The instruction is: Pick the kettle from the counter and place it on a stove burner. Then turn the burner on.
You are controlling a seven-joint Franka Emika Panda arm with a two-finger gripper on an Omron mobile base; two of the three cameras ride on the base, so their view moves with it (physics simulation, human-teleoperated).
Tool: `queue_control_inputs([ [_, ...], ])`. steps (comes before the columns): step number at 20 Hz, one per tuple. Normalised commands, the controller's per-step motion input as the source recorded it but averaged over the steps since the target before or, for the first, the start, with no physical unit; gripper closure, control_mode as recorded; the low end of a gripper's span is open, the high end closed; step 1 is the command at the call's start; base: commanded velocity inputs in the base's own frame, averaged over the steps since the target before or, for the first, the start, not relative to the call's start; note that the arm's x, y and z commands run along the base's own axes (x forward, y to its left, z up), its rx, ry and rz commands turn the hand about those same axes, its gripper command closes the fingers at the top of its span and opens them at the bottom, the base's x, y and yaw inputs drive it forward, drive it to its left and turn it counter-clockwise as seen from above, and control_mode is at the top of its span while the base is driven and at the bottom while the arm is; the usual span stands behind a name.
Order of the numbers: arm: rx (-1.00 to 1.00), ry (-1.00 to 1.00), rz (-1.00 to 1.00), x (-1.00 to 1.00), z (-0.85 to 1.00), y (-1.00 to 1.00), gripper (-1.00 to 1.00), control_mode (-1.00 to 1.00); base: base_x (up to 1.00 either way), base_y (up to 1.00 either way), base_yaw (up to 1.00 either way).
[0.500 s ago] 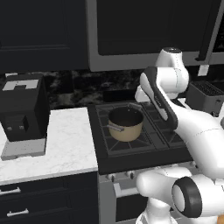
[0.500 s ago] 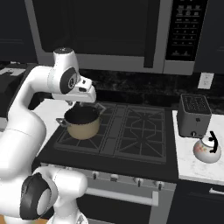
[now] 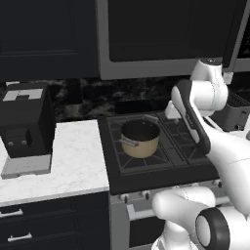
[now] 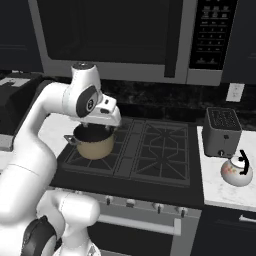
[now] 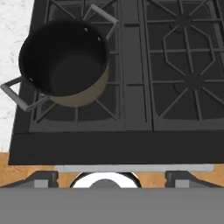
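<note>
Dim, even light is falling across the kitchen, leaving the cabinets [image 3: 49, 39] in the upper half of both base views nearly black. The counter [image 3: 73, 161] is glowing palest at lower left. The pot [image 5: 65, 61] is casting only a faint shadow. Everything is rendering slightly soft and pixelated, without glare or edge distortion.
</note>
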Motion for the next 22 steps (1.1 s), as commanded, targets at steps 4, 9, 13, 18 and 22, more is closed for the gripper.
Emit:
queue_control_inputs([
  [4,0.03,-0.07,-0.06,-0.29,-0.25,-0.81,-1.00,-1.00,0.00,0.00,0.00],
  [9,0.06,-0.14,-0.05,-0.23,-0.21,-0.90,-1.00,-1.00,0.00,0.00,0.00],
  [13,0.03,-0.13,0.00,-0.12,-0.14,-0.82,-1.00,-1.00,0.00,0.00,0.00],
  [18,-0.04,0.00,-0.01,-0.16,-0.26,-0.84,-1.00,-1.00,0.00,0.00,0.00],
  [22,-0.01,0.00,-0.08,-0.08,-0.36,-0.92,-1.00,-1.00,0.00,0.00,0.00],
])
